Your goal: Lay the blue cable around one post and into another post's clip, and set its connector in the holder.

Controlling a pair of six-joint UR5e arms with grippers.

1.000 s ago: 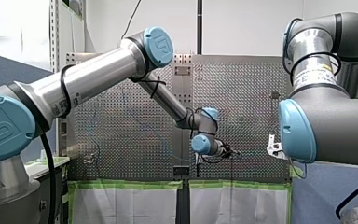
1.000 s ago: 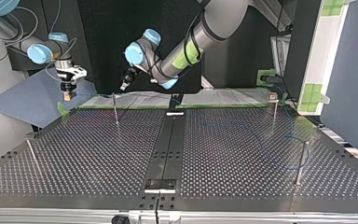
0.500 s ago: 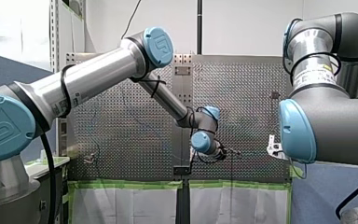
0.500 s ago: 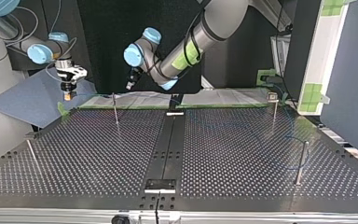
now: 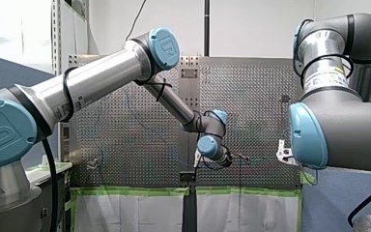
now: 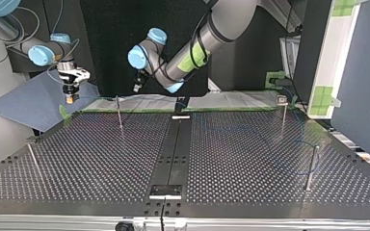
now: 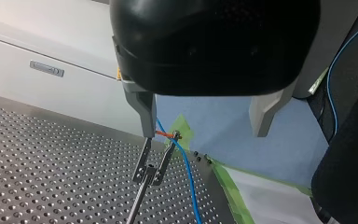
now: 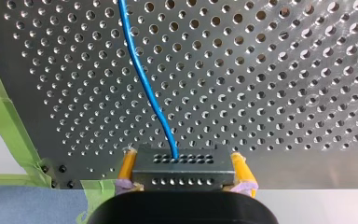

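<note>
You see the right pincer (image 8: pixel 182 163), yellow-padded, clamped on a dark perforated block connector (image 8: pixel 182 173) at the perforated metal counter (image 8: pixel 270 70) edge. A thin blue cable (image 8: pixel 142 70) runs from the connector across the counter. The left pincer (image 7: pixel 204 133), fingers apart, hangs over a slim metal post with a forked clip (image 7: pixel 151 170) near a taped corner, with the cable just beside the clip.

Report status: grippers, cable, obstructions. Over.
Left gripper open, empty. Right gripper shut on connector, blue cable trailing from it. Cable runs by the clip post ahead of left gripper. Nothing blocking visible.
</note>
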